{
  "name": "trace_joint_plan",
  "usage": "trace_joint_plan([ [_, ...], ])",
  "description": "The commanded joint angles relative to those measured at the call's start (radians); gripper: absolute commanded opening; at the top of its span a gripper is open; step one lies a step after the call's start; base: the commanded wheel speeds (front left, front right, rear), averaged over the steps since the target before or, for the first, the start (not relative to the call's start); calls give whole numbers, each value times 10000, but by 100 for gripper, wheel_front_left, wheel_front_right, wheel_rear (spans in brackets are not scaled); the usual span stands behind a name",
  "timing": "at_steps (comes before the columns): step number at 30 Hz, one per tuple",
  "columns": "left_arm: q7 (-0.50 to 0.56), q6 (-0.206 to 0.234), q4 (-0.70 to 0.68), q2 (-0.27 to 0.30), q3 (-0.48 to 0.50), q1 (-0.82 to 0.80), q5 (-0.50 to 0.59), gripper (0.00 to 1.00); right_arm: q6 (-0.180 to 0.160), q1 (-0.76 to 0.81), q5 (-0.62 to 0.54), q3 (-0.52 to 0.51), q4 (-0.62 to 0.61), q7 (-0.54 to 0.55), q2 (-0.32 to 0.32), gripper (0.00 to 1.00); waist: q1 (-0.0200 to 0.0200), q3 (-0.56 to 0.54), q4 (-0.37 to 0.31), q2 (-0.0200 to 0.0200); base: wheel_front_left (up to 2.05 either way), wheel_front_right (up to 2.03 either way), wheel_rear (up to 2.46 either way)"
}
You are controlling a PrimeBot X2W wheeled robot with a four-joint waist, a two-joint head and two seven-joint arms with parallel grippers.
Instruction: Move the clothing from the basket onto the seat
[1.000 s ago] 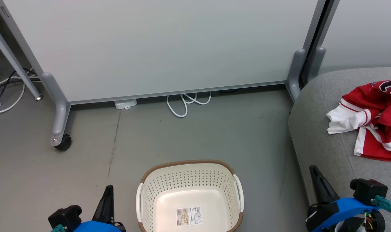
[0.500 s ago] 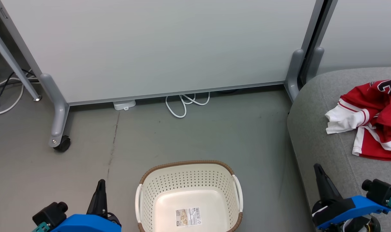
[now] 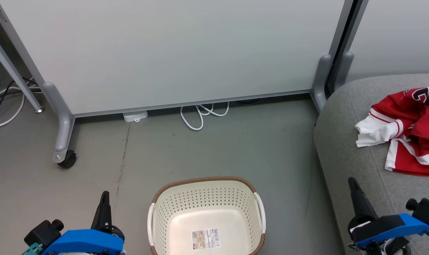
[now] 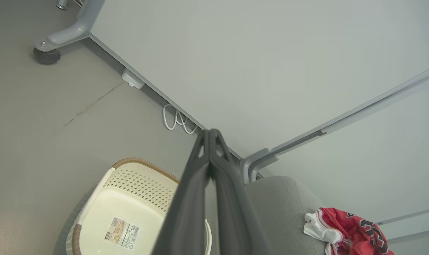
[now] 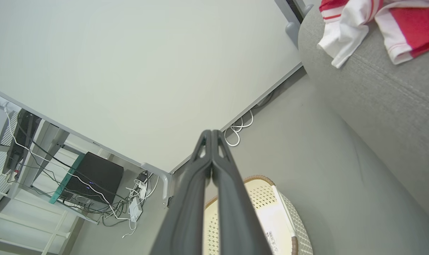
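The cream basket point(image 3: 206, 184) with a brown rim stands on the floor at bottom centre, holding nothing but a paper label point(image 3: 205, 239). The red and white clothing point(image 3: 405, 131) lies crumpled on the grey seat point(image 3: 345, 148) at the right. My left gripper point(image 3: 104, 197) is shut, low to the left of the basket, empty. My right gripper point(image 3: 352, 182) is shut over the seat's front edge, below the clothing and apart from it. In the left wrist view my left gripper point(image 4: 210, 131) has its fingers pressed together above the basket point(image 4: 143, 166); the right wrist view shows my right gripper point(image 5: 211, 132) the same, with the clothing point(image 5: 370, 21) at top right.
A pale partition panel point(image 3: 172, 53) on grey wheeled feet point(image 3: 66, 159) stands across the back. White cables point(image 3: 200, 115) loop under it, and more cables point(image 3: 2, 106) lie at far left. Grey floor point(image 3: 218, 148) lies between the panel, the basket and the seat.
My left gripper has drifted left and slightly up in the head view. My right gripper has moved slightly to the right. The camera has shifted a little; the clothing and basket stay put.
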Motion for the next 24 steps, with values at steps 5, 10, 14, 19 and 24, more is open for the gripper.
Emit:
trace_joint_plan([
  [5, 189, -13, -257, -24, 212, -320, -635, 0, 3, -291, 815, -63, -162, 113, -32, 0, -1, -9, -17, 0, 0, 0, 0],
  [10, 344, -14, -352, -56, 324, -342, -1152, 0, 3, -312, 1436, -100, -175, 194, -34, 0, -1, -18, -34, 0, 0, 0, 0],
  [14, 469, -15, -423, -73, 425, -370, -1542, 0, 3, -330, 1905, -124, -184, 258, -35, 0, -1, -25, -48, 0, 0, 0, 0],
  [19, 609, -17, -510, -100, 537, -400, -2008, 0, 3, -343, 2470, -155, -193, 333, -37, 0, -1, -34, -65, 0, 0, 0, 0],
  [24, 748, -18, -594, -125, 634, -436, -2456, 0, 3, -364, 3012, -184, -204, 405, -39, 0, -1, -44, -82, 0, 0, 0, 0],
])
